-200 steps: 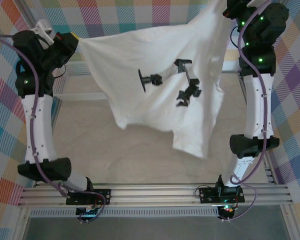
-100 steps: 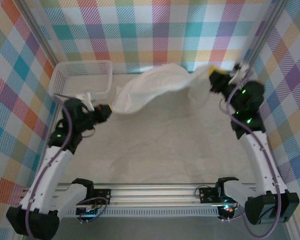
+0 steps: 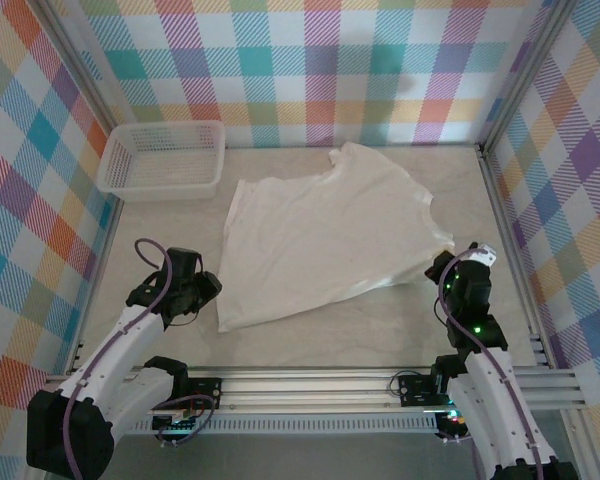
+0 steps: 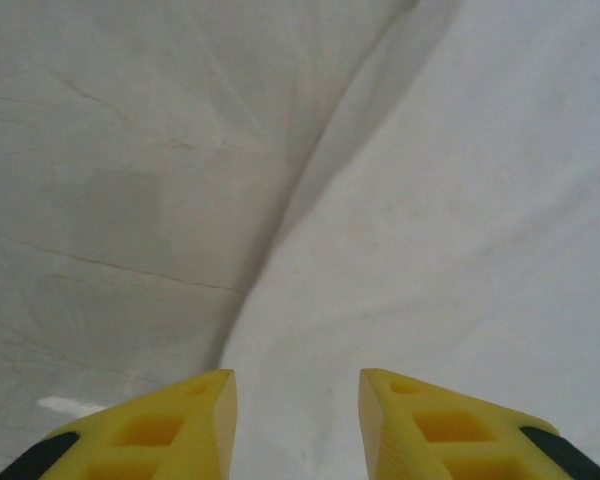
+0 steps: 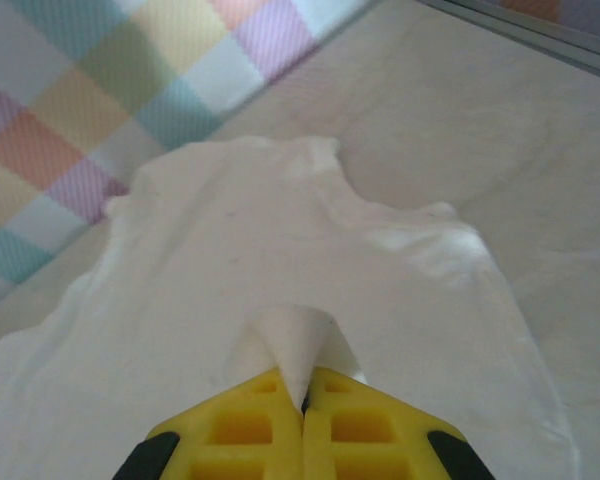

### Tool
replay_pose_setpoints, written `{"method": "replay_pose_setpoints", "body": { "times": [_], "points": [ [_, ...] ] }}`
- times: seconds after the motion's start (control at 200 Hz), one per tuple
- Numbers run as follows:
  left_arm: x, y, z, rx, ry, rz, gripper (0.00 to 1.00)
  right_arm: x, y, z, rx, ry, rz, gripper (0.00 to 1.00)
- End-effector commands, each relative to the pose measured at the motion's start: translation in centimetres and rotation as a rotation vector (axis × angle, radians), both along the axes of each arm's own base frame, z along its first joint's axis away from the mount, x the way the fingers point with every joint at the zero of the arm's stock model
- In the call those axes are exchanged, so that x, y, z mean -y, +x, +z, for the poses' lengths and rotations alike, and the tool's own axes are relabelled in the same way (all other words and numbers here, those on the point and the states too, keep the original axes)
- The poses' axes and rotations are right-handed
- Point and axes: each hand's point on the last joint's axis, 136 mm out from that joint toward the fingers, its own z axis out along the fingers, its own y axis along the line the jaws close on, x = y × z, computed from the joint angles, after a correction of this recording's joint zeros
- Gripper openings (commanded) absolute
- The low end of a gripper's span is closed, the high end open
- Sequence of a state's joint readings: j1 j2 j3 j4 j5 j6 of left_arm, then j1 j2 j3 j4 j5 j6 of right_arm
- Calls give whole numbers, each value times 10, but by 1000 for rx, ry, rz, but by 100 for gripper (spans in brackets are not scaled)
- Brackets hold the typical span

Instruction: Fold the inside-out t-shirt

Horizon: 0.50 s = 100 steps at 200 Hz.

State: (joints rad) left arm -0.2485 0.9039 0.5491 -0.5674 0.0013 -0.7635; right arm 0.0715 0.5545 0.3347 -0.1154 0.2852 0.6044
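The shirt (image 3: 325,240) lies spread flat on the table (image 3: 310,350) in the middle of the top view, with one corner reaching toward the upper middle and its lower edge slanting from lower left to right. The basket (image 3: 165,160) stands in the upper left, near the shirt's top left corner but apart from it. The left claw (image 3: 208,287) sits at the lower left, just beside the shirt's lower left corner. In its wrist view its yellow fingers (image 4: 180,430) are parted with nothing pinched between them, and the cloth's edge runs from the bottom middle to the upper right. The right claw (image 3: 438,268) is at the shirt's lower right corner. In its wrist view it is clenched on a small peak of the cloth, and the rest spreads toward the upper left.
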Motion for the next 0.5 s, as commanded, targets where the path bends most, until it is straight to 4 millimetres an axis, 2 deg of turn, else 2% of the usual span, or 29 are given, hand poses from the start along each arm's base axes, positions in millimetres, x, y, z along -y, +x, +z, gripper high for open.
{"method": "replay_pose_setpoints", "body": {
  "times": [0.0,0.125,0.225,0.37,0.495],
  "points": [
    [-5,-5,4,-30,29,22,38,20,-7,-4,-68,-13,-125,1],
    [5,-23,-9,-132,17,-17,36,15,-8,-12,-84,21,-107,2],
    [4,-39,-25,-224,50,-23,33,13,-9,-17,-93,41,-107,1],
    [15,-45,-44,-278,-2,-37,32,8,-2,-12,-69,55,-78,1],
    [13,-48,-52,-302,16,-31,37,3,4,-8,-76,55,-49,1]
  ]
}}
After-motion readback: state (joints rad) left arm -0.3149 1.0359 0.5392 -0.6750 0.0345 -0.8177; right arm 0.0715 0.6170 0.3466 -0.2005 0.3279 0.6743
